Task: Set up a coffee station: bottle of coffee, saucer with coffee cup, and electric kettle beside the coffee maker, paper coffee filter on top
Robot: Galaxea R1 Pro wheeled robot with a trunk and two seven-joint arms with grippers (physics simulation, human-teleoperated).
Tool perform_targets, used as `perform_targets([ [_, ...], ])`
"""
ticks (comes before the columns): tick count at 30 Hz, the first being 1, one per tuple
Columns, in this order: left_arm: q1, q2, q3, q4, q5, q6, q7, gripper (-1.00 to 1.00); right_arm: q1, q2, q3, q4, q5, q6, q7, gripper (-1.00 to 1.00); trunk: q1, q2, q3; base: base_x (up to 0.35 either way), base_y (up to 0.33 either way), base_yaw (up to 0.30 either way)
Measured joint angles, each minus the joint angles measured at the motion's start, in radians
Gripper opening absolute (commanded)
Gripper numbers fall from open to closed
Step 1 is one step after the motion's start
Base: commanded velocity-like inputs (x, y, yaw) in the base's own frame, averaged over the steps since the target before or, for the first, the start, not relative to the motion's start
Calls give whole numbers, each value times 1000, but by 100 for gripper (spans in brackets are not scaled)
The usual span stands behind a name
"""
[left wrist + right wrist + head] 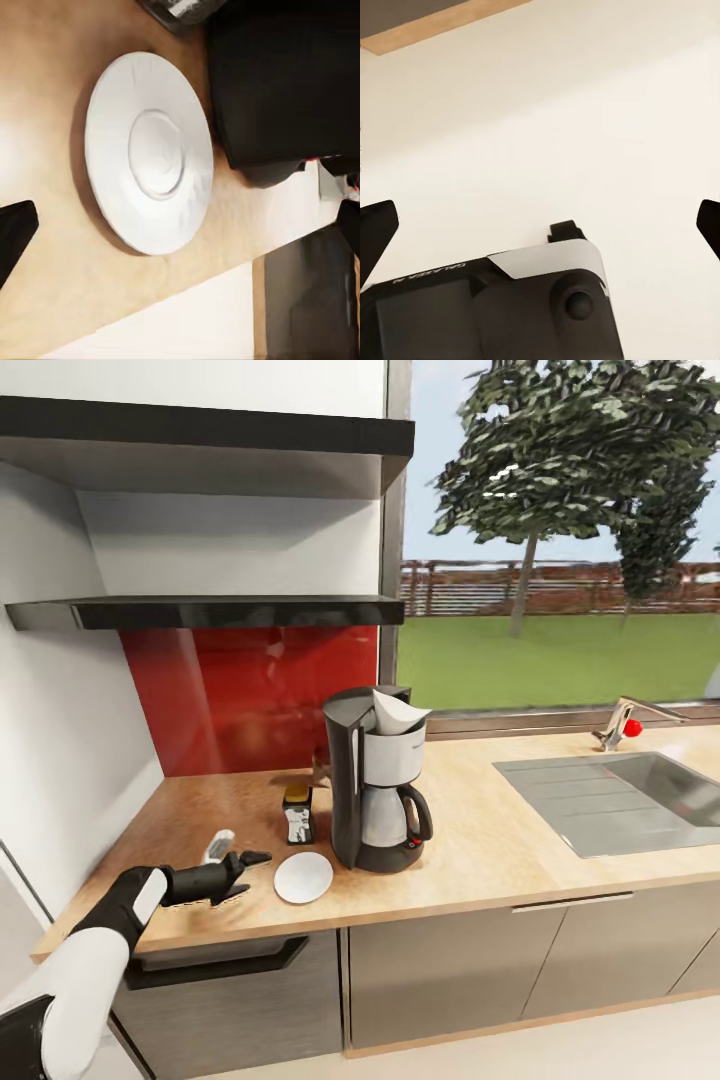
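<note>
The coffee maker [375, 790] stands on the kitchen countertop [480, 860] with the white paper coffee filter [397, 712] resting on its top. The bottle of coffee [298, 812] stands just to its left. In front of the bottle lies the saucer [303, 877] [150, 172], bare. My left gripper [252, 873] [182, 229] hovers open just left of the saucer, low over the counter. Something small and whitish shows behind that gripper; I cannot tell if it is the coffee cup. My right gripper [540, 232] hangs open over pale floor. The electric kettle is out of view.
The thin black kitchen shelf [200, 611] hangs over the red backsplash, with a thicker dark grey shelf [200, 445] above it. A steel sink [620, 800] and a tap [625, 725] lie to the right. A white wall closes the counter's left end.
</note>
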Motion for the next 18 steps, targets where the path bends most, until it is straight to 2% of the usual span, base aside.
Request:
perform_targets([
  [1, 1, 4, -1, -7, -4, 3, -42, 100, 0, 0, 0, -1, 0, 0, 0, 100, 0, 0, 0, 0, 0, 0],
  [4, 11, 20, -10, -11, -16, 5, -82, 100, 0, 0, 0, -2, -2, 0, -1, 100, 0, 0, 0, -34, 0, 0],
  [7, 38, 30, -47, -13, -20, 5, -122, 100, 0, 0, 0, -3, -3, -1, -1, 100, 0, 0, 0, -227, 0, -69],
  [10, 47, 32, -81, -13, -20, 5, -170, 100, 0, 0, 0, -3, -4, -2, -2, 100, 1, 0, 0, -312, 0, -215],
  [14, 68, 30, -119, -13, -21, 3, -188, 100, 0, 0, 0, -3, -5, -2, -3, 100, 1, 0, 0, -323, 0, -260],
  [18, 77, 28, -148, -13, -20, 2, -229, 100, 0, 1, 0, -3, -5, -2, -3, 100, 0, 0, 0, -101, 0, -267],
])
